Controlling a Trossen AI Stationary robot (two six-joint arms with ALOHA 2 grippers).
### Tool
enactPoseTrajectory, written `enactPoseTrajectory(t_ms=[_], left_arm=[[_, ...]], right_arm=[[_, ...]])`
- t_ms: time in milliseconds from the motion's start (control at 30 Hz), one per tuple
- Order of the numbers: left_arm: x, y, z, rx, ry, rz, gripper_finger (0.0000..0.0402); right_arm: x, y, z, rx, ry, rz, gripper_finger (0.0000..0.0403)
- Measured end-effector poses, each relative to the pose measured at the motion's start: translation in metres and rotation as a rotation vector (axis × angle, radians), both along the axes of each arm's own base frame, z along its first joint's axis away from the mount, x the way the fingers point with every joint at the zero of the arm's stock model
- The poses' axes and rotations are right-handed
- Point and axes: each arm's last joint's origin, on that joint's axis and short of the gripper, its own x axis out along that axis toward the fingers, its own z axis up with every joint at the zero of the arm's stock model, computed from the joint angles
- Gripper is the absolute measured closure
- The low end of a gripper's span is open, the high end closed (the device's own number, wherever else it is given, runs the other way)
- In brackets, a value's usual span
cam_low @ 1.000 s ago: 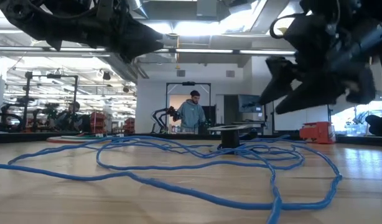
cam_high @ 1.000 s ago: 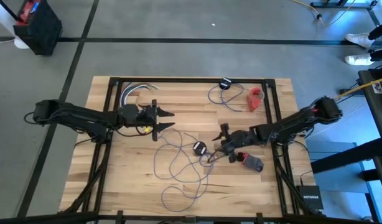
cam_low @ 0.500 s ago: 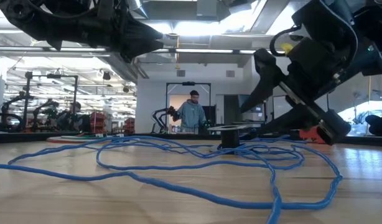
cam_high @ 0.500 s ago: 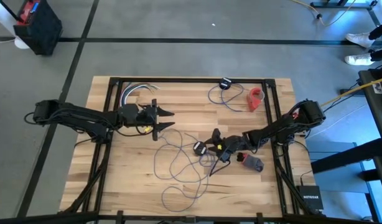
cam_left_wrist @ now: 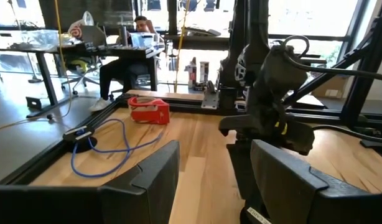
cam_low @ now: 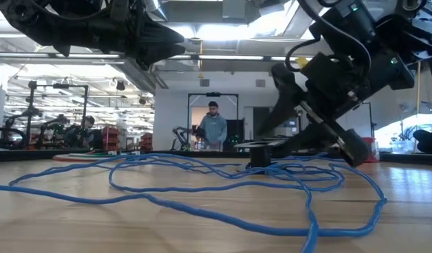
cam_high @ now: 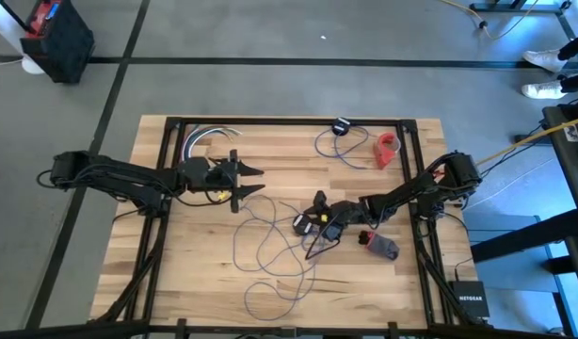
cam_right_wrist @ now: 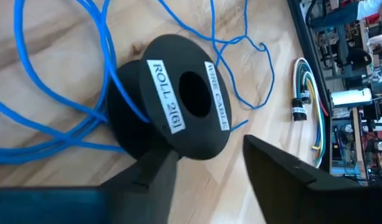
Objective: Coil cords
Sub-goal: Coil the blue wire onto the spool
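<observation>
One second has brought your right gripper [cam_high: 317, 218], fingers spread, up to the spool [cam_high: 302, 223]; grasp next. Left gripper [cam_high: 254, 182] idles, unclenched.

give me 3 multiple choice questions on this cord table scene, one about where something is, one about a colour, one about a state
1. Where is the right gripper?
A. Right beside the black spool near the table's middle
B. Over the red object at the far edge
C. Off the table

2. What colour is the loose cord lying across the table?
A. Yellow
B. Blue
C. Green

3. How are the jaws of the left gripper?
A. Shut on the cord
B. Shut on the spool
C. Open, holding nothing

Answers:
1. A, the high view puts the gripper next to the spool, which fills the right wrist view.
2. B, the low view shows blue loops.
3. C, the high view shows the jaws spread apart over bare wood.
</observation>
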Motion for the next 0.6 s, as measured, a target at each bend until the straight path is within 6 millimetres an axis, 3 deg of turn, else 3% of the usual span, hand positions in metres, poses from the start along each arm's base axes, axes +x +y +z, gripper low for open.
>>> enactPoseTrajectory(t_ms=[267,600], left_arm=[[0.0000,0.0000,0.0002,0.000,-0.002,0.000,0.0210],[0.0000,-0.0001,0.0010,-0.019,-0.013,0.000,0.0210]], right_arm=[[0.0008,-0.0001,0.0008,0.075,-0.014,-0.075,0.0387],[-0.0004,-0.0026,0.0101,0.190,-0.080,-0.236,0.0396]])
